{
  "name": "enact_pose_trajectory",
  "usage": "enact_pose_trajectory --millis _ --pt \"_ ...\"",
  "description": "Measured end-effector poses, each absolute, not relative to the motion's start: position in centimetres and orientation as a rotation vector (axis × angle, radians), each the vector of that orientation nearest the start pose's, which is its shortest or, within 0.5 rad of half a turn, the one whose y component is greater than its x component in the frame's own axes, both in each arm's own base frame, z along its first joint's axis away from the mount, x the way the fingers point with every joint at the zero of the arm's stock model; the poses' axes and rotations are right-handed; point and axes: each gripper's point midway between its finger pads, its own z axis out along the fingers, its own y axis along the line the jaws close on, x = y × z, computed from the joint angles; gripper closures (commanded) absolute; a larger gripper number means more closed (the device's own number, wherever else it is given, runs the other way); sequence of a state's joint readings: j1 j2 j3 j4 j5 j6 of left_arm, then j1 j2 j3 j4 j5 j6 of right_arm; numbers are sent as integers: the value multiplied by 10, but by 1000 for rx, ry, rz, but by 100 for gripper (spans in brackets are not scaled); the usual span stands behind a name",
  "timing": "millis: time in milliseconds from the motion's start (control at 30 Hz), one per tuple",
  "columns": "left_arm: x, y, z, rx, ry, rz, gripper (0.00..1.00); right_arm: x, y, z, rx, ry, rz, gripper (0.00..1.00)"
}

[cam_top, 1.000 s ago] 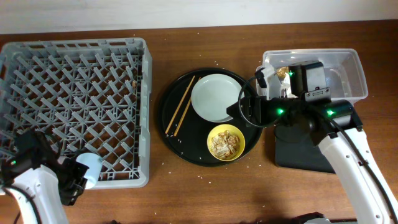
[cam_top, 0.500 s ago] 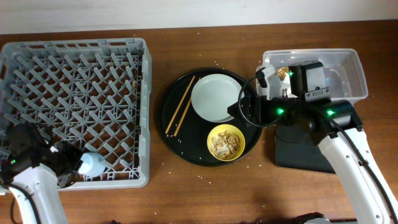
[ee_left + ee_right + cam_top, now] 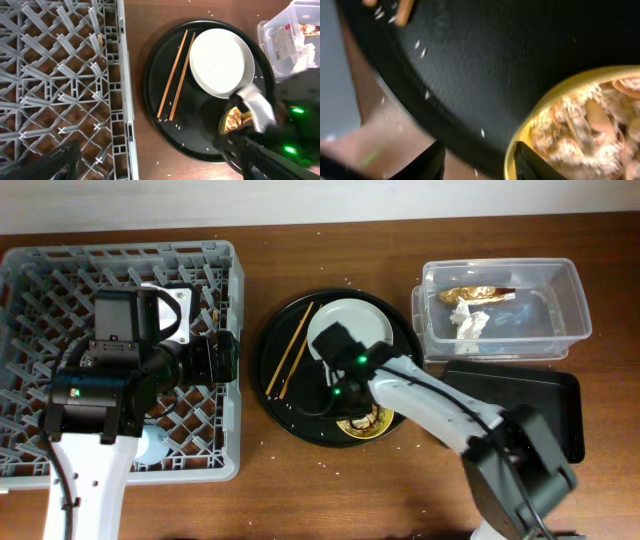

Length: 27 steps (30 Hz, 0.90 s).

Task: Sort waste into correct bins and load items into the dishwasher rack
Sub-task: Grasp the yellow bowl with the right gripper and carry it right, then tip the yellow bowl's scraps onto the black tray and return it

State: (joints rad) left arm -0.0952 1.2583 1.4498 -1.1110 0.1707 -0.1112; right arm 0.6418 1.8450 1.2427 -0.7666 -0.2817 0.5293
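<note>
Near the middle of the bench, on the round black tray (image 3: 292, 416), the right gripper (image 3: 480, 162) is low over the left side of the yellow bowl (image 3: 555, 89). Its jaws are parted and have hold of nothing. One finger looks to be outside the rim and the other over the food scraps (image 3: 590, 130), though blur makes the exact straddle hard to confirm. The step in hand appears to be taking the bowl so its scraps can be emptied. The clear tub (image 3: 580, 310) at the right back corner holds the gold wrapper (image 3: 475, 293) and the napkin (image 3: 467, 322), while the shallow black tray (image 3: 540, 410) at the right front corner looks bare, so that is the likely place for the scraps. The next move calls for closing firmly on the rim, lifting the bowl level so nothing spills, then tipping it over that tray before it goes to the dishwasher rack (image 3: 230, 300) at the left end. The left gripper (image 3: 155, 157) hovers wide open and empty over the rack's right side. A blue cup (image 3: 150, 446) sits in the rack near the front edge. The plate (image 3: 220, 60) and the chopsticks (image 3: 175, 75) lie on the round tray, not yet loaded.
</note>
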Motion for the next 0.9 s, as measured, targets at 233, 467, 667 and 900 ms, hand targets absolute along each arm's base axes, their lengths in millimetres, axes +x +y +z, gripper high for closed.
enact_pose_trajectory --millis 233,467,667,900 --pt "312 -58 277 50 2496 -294 1 287 246 24 176 3088 332 96" --pt "312 -58 277 51 2495 -294 1 321 175 149 238 2812 654 96" --pt "312 -58 277 50 2496 -294 1 296 11 164 449 2600 1132 96" --pt "312 -58 277 50 2496 -294 1 298 14 176 149 1930 1570 96"
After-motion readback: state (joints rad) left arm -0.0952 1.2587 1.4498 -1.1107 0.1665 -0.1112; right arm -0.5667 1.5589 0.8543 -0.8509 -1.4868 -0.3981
